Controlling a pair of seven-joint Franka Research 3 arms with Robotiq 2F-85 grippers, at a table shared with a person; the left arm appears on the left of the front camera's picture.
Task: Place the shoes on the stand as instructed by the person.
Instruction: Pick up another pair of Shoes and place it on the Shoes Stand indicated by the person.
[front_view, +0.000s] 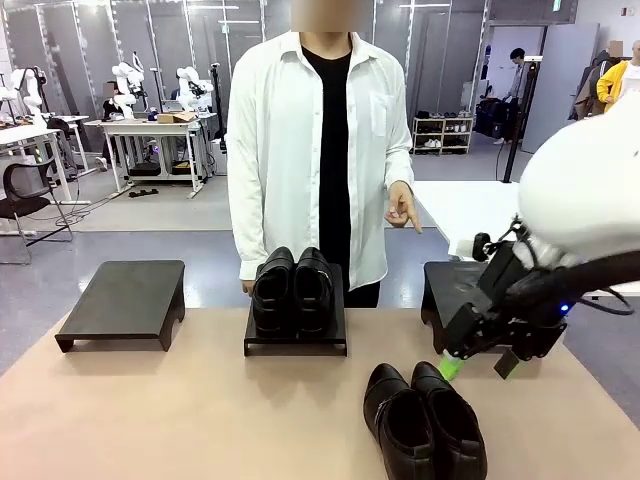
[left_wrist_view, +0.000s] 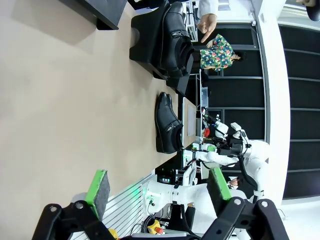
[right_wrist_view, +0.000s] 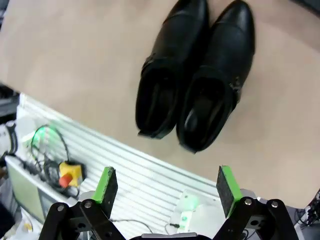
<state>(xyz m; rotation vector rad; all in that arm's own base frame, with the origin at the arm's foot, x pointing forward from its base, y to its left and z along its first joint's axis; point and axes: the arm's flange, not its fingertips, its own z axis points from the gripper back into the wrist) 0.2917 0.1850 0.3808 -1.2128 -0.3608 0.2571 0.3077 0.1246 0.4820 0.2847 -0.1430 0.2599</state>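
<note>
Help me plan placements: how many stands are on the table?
3: left stand, far left; middle stand, under one pair of shoes; right stand, partly behind the right tool.

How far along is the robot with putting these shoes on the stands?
About halfway. Done: one pair of shoes sits on the middle stand. In hand: nothing is gripped; the robot's right hand hangs open beside the second pair, which lies on the table, while the person seems to point down toward the right stand. Left: lifting that pair onto whichever stand the person means.
</note>
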